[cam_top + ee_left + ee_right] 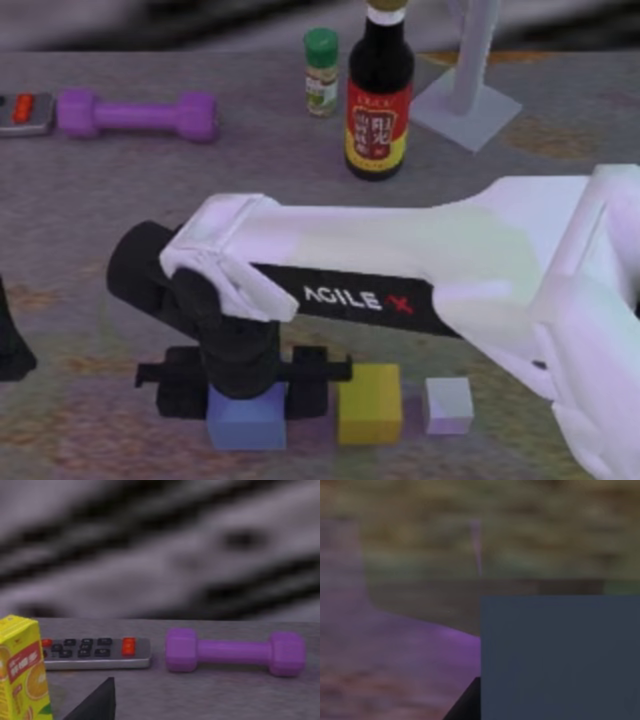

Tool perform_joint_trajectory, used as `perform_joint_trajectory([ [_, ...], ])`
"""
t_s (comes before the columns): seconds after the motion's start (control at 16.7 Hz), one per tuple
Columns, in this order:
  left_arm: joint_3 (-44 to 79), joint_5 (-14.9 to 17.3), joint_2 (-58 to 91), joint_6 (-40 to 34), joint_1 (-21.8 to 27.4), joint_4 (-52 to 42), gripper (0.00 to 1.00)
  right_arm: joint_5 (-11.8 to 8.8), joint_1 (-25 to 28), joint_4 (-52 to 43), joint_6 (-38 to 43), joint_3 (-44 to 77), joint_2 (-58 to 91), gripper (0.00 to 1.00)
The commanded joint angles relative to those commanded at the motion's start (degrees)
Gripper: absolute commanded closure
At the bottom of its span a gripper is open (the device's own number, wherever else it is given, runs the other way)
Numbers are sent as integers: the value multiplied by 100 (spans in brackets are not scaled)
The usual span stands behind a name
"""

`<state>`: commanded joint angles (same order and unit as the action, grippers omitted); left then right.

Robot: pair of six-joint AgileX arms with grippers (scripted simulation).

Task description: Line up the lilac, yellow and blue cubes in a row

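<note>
The right gripper (247,385) sits low over the blue cube (246,418) at the table's (100,200) near edge, its fingers either side of the cube; whether they grip it I cannot tell. The 3 cubes form a row: blue, then the yellow cube (369,403), then the lilac cube (447,405) (the smallest). The left arm (12,345) rests at the left edge.

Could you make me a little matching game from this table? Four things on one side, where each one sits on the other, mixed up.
Things:
1. blue cube
2. lilac cube
3. yellow cube
4. purple dumbbell

Places:
A. middle of the row
B. far side of the table, near the remote
C. right end of the row
D. under the right gripper, left end of the row

Pairs: 1-D, 2-C, 3-A, 4-B
</note>
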<state>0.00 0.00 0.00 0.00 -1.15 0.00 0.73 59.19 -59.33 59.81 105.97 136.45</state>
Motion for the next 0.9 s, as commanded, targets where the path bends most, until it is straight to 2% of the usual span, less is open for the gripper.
perform_joint_trajectory([
  [0.12,0,0,0,0,0,0,0,0,0,0,0,0,0,100],
  [0.9,0,0,0,0,0,0,0,0,0,0,0,0,0,2],
])
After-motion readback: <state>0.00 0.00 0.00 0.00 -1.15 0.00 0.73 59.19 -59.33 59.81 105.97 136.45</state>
